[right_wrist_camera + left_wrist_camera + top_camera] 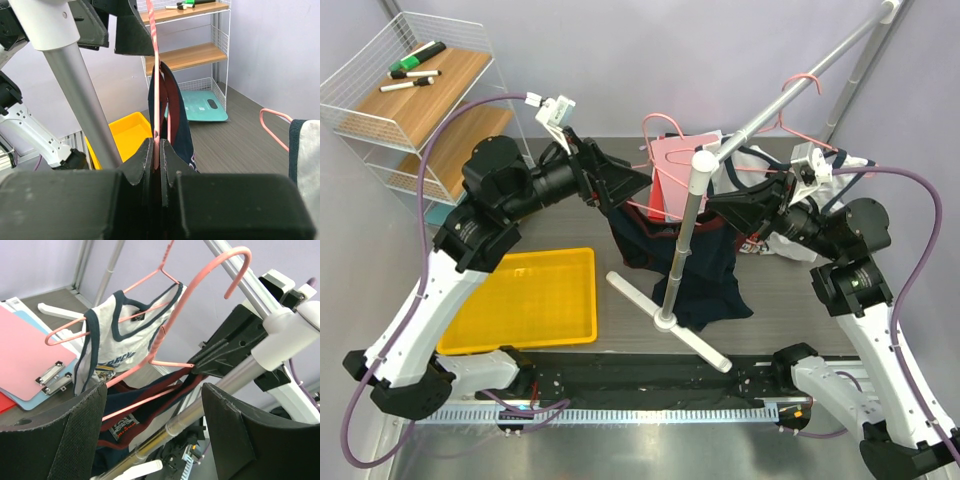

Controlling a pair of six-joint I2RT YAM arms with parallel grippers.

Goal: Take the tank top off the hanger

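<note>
My right claw (157, 150) is pinched tight on the pink wire hanger (155, 75). Its thin round wire runs straight up between my two matte black fingers. The navy tank top (705, 280) hangs from that hanger at the centre of the top view. It is soft and rumpled, edged in maroon ribbing, with its lower folds gathered near the rack's white foot (640, 300).

My left claw (155, 390) stands wide, its grainy black pads (75, 440) apart with nothing between them, just left of the garment. The hanger's hook arches close to the smooth silver rail (790, 95); I cannot tell whether it rests there.

In the left wrist view, left of centre, a white tank top (115, 335) with navy trim drapes a second pink hanger. A glossy yellow tray (535, 300) sits on the dark bench (560, 225) at lower left.
</note>
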